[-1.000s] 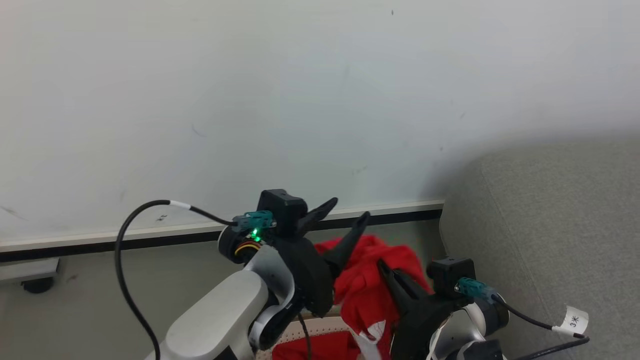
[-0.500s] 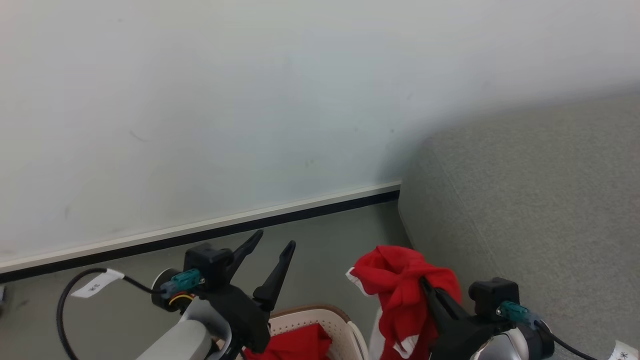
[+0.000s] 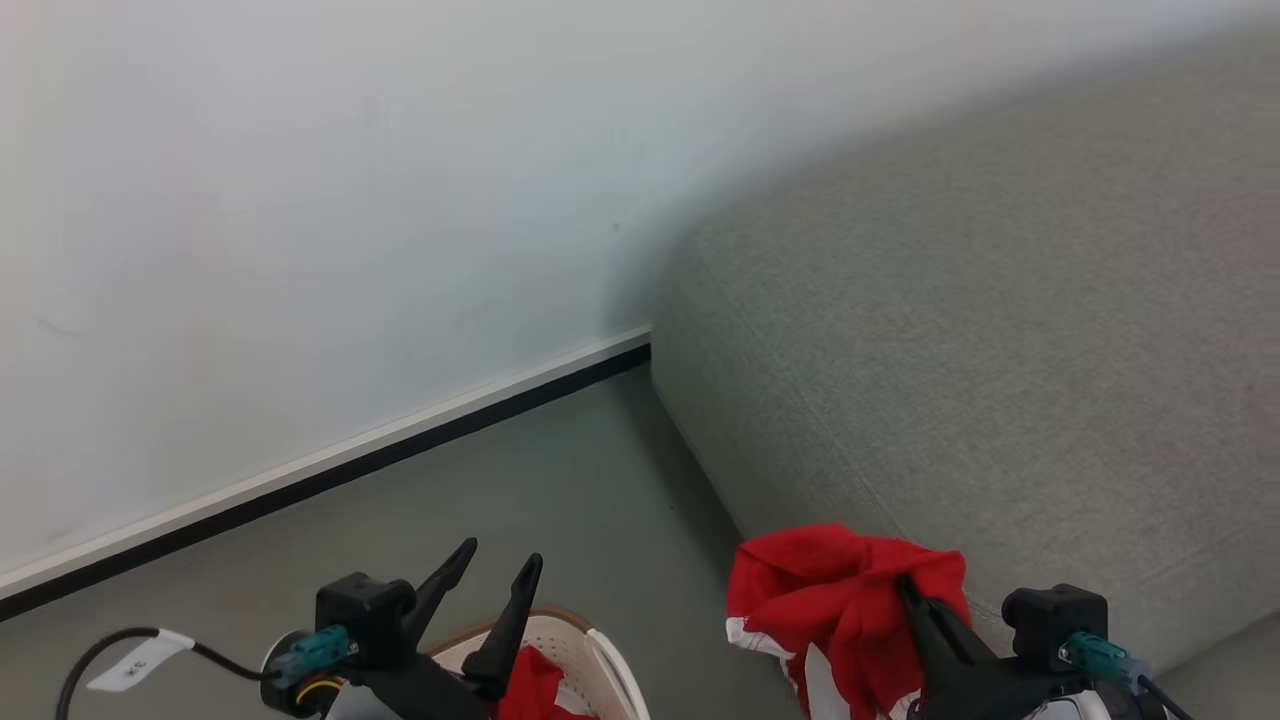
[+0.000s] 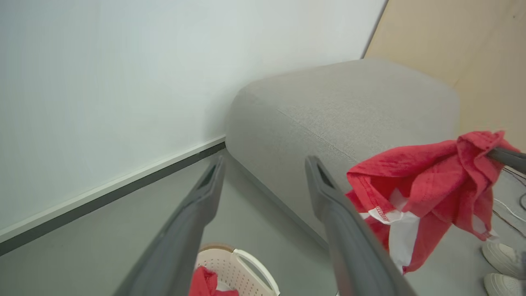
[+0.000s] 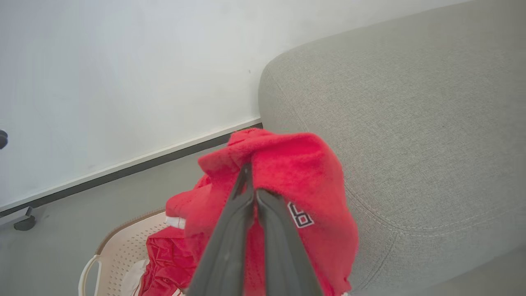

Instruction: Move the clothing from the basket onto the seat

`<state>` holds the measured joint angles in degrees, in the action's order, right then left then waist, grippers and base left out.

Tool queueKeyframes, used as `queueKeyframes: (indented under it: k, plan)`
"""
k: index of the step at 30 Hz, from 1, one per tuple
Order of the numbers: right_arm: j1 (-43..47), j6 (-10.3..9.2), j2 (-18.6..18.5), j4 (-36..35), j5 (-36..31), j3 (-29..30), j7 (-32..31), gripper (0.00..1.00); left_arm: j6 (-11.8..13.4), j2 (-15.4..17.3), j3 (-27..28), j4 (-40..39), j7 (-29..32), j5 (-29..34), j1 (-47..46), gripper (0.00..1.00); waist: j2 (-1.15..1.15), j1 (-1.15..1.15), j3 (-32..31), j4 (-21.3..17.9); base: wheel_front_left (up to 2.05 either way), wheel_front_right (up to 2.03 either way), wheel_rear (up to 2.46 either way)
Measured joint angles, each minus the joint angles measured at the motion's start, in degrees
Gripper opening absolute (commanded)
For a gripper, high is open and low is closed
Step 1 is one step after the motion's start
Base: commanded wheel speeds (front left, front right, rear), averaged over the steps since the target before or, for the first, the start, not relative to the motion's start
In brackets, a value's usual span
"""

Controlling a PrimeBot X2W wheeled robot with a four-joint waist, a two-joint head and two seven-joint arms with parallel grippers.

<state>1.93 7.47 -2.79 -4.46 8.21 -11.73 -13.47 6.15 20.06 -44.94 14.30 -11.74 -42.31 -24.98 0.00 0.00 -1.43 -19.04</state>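
Observation:
A bright red garment with white trim, the clothing (image 3: 830, 590), hangs bunched in the air with my right gripper (image 3: 912, 598) shut on it. It hangs just in front of the grey seat (image 3: 950, 350), near the seat's lower front edge. The right wrist view shows the shut fingers (image 5: 248, 181) pinching the red clothing (image 5: 296, 164), which bears a small dark emblem. My left gripper (image 3: 503, 556) stands open and empty above the cream basket (image 3: 600, 655). More red clothing (image 5: 168, 259) lies inside the basket (image 5: 119, 255). In the left wrist view the held clothing (image 4: 423, 172) hangs to the right of my open left gripper (image 4: 265, 162).
A white wall with a dark baseboard (image 3: 330, 475) runs behind the grey floor and meets the seat's left end. White shoes (image 4: 501, 257) and thin cables lie on the floor to the right. A small caster (image 5: 22, 222) sits by the wall.
The camera has swung right, so the seat takes up more of the picture. My right gripper has carried the red garment away from the basket toward the seat; the open left gripper now stands apart from it.

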Motion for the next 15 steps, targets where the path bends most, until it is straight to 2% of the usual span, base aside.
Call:
queueKeyframes:
  k: [9, 15]
  plan:
    - [0.0, 0.0, 0.0, 0.0, 0.3, -0.8, 0.9, 0.0, 0.6, -0.3, -0.2, -0.9, -0.2, -0.5, 1.5, 1.0, 0.0, 0.0, 1.7, -6.7, 0.0, 0.0, 0.0]
    - [-0.9, 0.0, 0.0, 0.0, 0.1, -0.8, 0.9, 0.0, 0.7, -0.5, -0.6, -1.3, -0.2, -0.5, 1.4, 1.0, 0.0, 0.0, 2.6, -8.8, 0.0, 0.0, 0.0]
